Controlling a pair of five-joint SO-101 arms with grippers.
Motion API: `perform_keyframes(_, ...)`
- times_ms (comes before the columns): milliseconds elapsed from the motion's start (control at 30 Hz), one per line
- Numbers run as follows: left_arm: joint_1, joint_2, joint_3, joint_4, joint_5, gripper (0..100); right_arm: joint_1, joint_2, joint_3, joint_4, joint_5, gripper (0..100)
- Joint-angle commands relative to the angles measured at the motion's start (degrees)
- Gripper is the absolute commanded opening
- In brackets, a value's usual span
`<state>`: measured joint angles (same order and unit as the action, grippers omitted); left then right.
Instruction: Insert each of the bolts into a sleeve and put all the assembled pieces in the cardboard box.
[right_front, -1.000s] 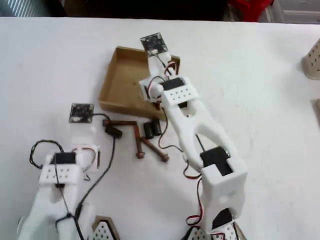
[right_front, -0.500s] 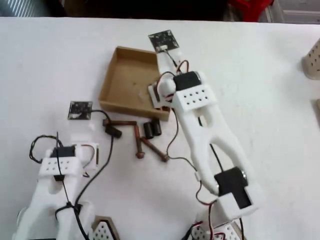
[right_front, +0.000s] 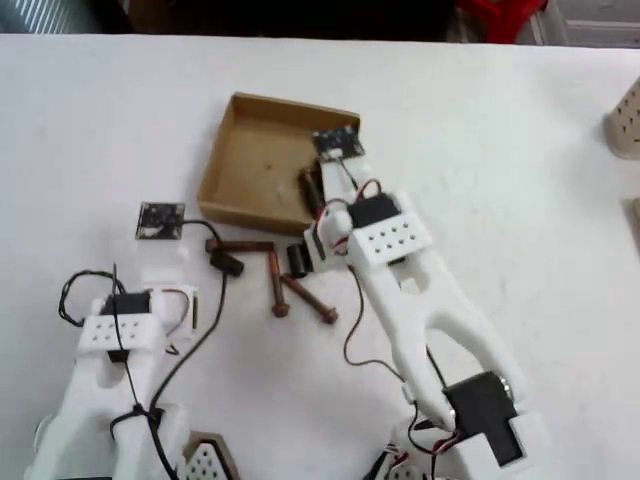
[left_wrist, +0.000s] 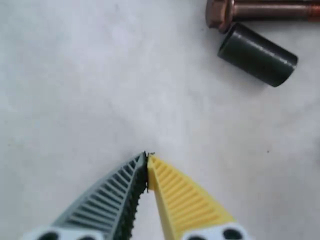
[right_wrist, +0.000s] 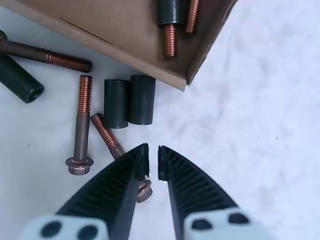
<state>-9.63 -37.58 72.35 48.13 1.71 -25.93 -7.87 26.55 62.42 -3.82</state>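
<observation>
We see the right arm (right_front: 425, 315) stretched from the near edge slantwise toward the cardboard box (right_front: 247, 160), its wrist above the box's near corner. The right gripper (right_wrist: 152, 161) points down at the table (right_front: 520, 160) just outside that corner; a narrow slit separates its tips and nothing is in it. Inside the box lies an assembled piece (right_wrist: 169, 22), a bolt through a sleeve. Just outside the box wall, two loose sleeves (right_wrist: 129, 101) lie side by side, touching, with two bolts (right_wrist: 81, 125) beside them. The left arm (right_front: 105, 375) sits folded back at the near edge. The left gripper (left_wrist: 146, 166) hangs over bare table with its tips pressed together, holding nothing; a third sleeve (left_wrist: 257, 55) and a third bolt (left_wrist: 250, 11) lie beyond it.
</observation>
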Motion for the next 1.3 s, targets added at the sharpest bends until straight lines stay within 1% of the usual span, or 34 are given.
perform_keyframes(0,-0.6,-0.4,-1.1,-2.8,-0.3,2,-0.5,-3.1,4.1,-8.7,-0.7,1.8)
perform_keyframes(267,-0.5,-0.4,-1.1,-2.7,-0.3,2,-0.5,2.2,4.9,-16.4,-0.3,1.9)
perform_keyframes(300,-0.5,-0.4,-1.1,-2.6,-0.3,2,-0.6,3.3,4.9,-17.0,-0.3,3.0)
perform_keyframes(433,-0.5,-0.4,-1.1,-2.5,-0.3,2,-2.9,7.0,3.4,-16.8,3.1,14.2)
perform_keyframes(467,-0.5,-0.4,-1.0,-2.5,-0.4,2,-2.9,7.3,3.1,-17.2,3.0,15.2)
perform_keyframes(667,-0.5,-0.5,-0.8,-2.4,-0.5,2,-2.5,11.0,-1.8,-17.4,2.9,11.1)
perform_keyframes(900,-0.5,-0.5,-0.8,-2.4,-0.5,2,-2.5,19.6,-5.5,-19.8,3.2,11.1)
perform_keyframes(1267,-0.5,-0.5,-0.8,-2.4,-0.5,2,-2.9,21.6,-7.5,-13.8,3.3,10.9)
